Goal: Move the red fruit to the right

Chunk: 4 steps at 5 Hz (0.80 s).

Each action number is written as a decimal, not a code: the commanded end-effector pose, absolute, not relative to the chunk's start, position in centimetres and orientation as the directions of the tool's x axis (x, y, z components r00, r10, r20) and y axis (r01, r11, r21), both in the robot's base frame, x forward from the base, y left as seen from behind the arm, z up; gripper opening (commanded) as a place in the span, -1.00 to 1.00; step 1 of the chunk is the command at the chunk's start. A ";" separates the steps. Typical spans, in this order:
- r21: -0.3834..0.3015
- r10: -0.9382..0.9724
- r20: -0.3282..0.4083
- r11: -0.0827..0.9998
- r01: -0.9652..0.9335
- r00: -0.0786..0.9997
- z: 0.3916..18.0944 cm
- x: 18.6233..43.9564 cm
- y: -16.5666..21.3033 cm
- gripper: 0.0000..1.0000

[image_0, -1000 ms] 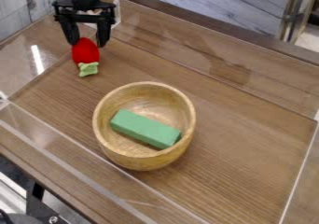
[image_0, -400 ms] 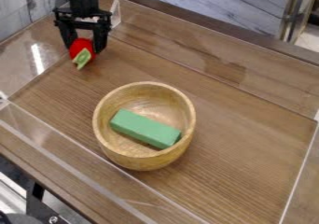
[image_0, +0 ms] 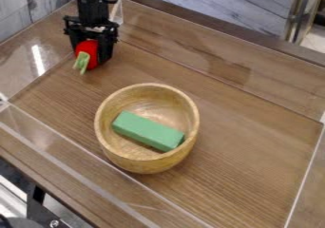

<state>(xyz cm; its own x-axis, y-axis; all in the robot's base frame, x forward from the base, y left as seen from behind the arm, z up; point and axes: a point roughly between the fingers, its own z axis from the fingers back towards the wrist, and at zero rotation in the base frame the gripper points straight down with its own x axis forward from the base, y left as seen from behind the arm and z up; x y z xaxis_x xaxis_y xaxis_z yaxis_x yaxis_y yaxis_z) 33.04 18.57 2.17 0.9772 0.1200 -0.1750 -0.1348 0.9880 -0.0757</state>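
The red fruit (image_0: 84, 52) is a small glossy strawberry toy lying on the wooden table at the far left, its light green stem end (image_0: 79, 66) pointing toward me. My gripper (image_0: 89, 54) has come down over it, pointing nearly straight down. Its black fingers (image_0: 106, 47) have closed in against the sides of the fruit, which shows between them. The fruit still rests on the table surface.
A round wooden bowl (image_0: 106, 116) sits in the middle of the table with a green rectangular block (image_0: 147, 132) inside it. Clear plastic walls (image_0: 38, 61) border the table on the left and front. Bare wood stretches to the right of the bowl.
The gripper has sunk lower over the red fruit and turned a little about its own axis. Its fingers, wide apart before, have drawn in around the fruit.
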 end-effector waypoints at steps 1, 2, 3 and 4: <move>-0.092 0.050 -0.148 0.994 -0.064 0.988 3.4 33.2 16.8 1.00; -0.120 0.007 -0.147 0.992 -0.025 0.989 3.7 32.9 15.6 1.00; -0.146 0.032 -0.142 0.988 -0.053 0.989 4.0 32.6 16.5 1.00; -0.149 0.026 -0.109 0.988 -0.042 0.994 4.9 32.7 15.2 -1.00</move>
<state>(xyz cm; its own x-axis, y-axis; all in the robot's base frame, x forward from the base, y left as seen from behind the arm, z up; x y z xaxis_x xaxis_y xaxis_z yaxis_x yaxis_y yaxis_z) 32.08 15.08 2.38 0.9838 0.0298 -0.1770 -0.0617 0.9822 -0.1777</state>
